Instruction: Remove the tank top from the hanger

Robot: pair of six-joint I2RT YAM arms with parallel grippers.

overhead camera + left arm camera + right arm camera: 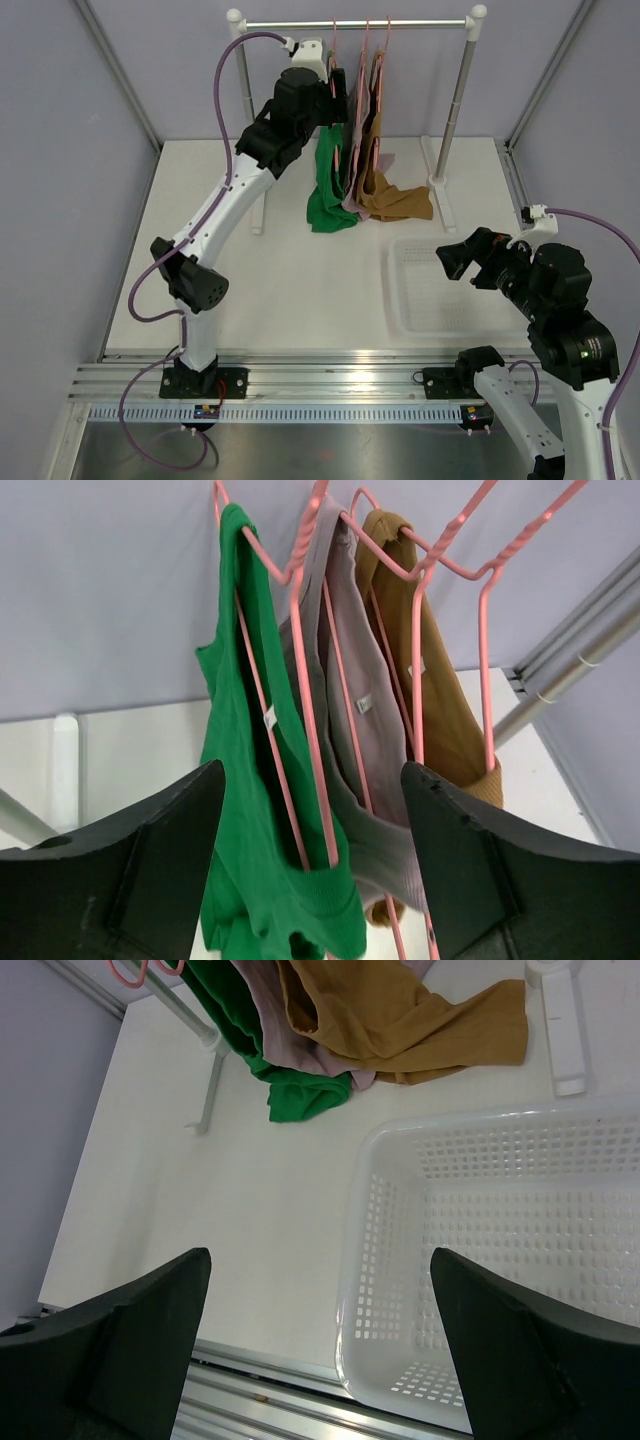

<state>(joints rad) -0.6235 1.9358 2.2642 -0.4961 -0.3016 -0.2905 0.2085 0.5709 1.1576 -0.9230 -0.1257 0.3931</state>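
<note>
Three tank tops hang on pink wire hangers (300, 630) from the rail (355, 23): green (325, 190), mauve-grey (352, 150) and tan (385, 190). In the left wrist view the green top (245, 810) is nearest, then the grey (365, 730) and the tan (435, 680). My left gripper (335, 82) is open, raised right beside the hangers, with the green top's lower part between its fingers (130, 870). My right gripper (462, 258) is open and empty above the white basket (440, 290).
The rack stands on two white feet (440, 170) at the back of the table. The white perforated basket (480, 1240) sits front right. The garments' hems lie pooled on the table (400, 1030). Purple cables loop off both arms.
</note>
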